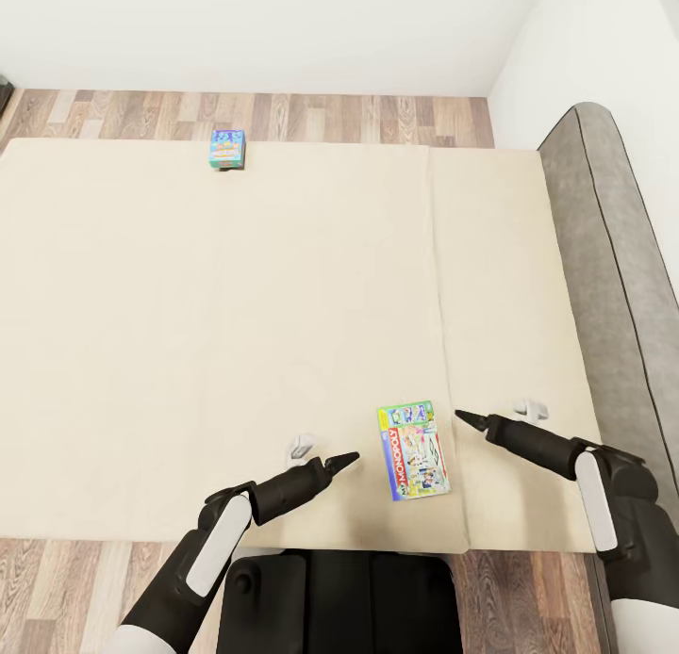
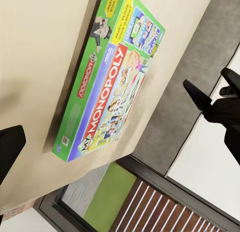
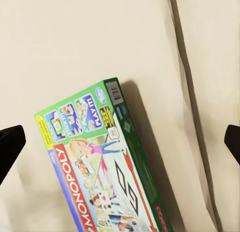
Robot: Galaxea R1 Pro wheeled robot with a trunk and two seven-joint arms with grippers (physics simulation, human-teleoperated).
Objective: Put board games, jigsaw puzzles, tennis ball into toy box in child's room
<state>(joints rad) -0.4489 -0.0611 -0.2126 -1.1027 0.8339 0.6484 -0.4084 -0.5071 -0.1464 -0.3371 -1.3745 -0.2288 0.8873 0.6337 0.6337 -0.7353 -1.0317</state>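
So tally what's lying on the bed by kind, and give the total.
Monopoly board game: 1
Blue board game: 1
Total on the bed: 2

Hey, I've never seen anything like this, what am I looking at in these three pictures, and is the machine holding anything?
It is a simulated two-armed robot standing at the side of a bed with a cream mattress. The big picture comes from a camera on its head, looking down over both dark arms. The other two come from small cameras near each gripper, looking along the fingers.

On the mattress lie two board games: a green Monopoly box close to the robot, and a smaller blue box at the far edge. The left gripper and the right gripper sit either side of the Monopoly box, not touching it. Seen from the wrist cameras, each gripper's fingers stand wide apart, so both look open and nothing is held.
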